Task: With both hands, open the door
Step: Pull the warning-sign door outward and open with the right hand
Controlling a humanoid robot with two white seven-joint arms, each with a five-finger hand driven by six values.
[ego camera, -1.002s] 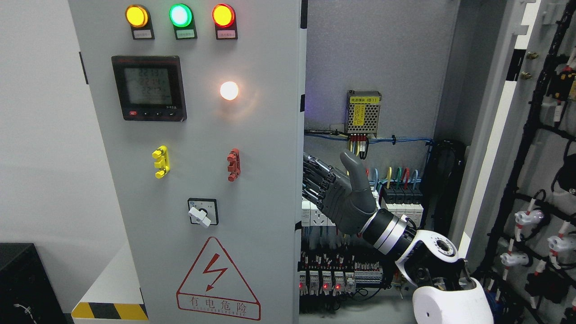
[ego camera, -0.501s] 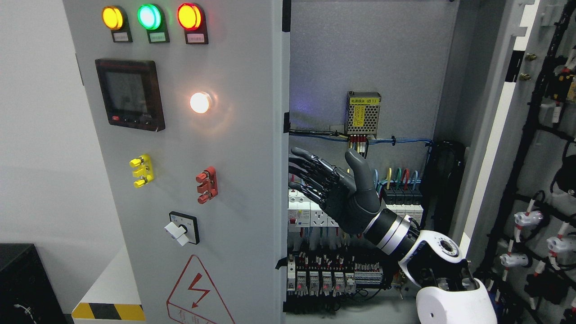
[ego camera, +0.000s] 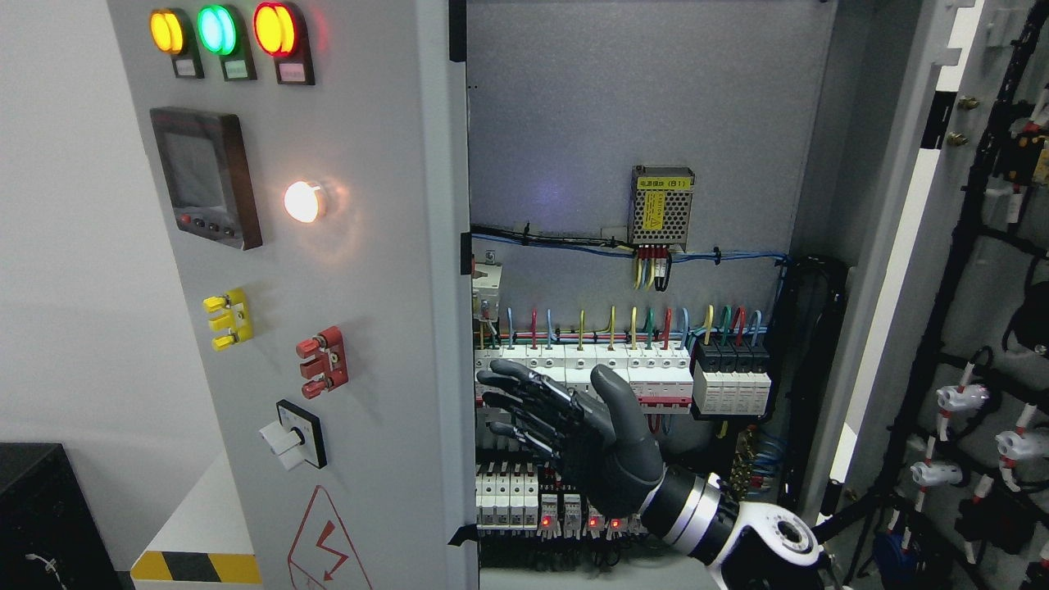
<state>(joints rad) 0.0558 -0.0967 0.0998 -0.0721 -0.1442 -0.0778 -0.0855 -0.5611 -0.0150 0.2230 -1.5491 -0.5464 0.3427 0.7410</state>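
The grey steel left cabinet door [ego camera: 369, 328] w/ lamps, meter & switches stands swung well out, its free edge running top to bottom just left of centre. The right grey door [ego camera: 926, 246] w/ black wiring on its inner face is also open at far right, so the cabinet interior is exposed betw. the two. The right dark-grey robot hand [ego camera: 565, 438] comes in from lower right, fingers [ego camera: 512, 389] spread & relaxed, holding nothing, tips just beside the left door's edge but apart from it, in front of the white breaker row [ego camera: 574, 360]. Open room above the hand, up to the perforated metal power-supply box [ego camera: 662, 205]. Left arm not in view. Vs. half a sec ago: left door has swung further out, edge shifted left, more breakers & wiring showing; the hand has dropped lower & no longer sits level w/ the blue cable run.
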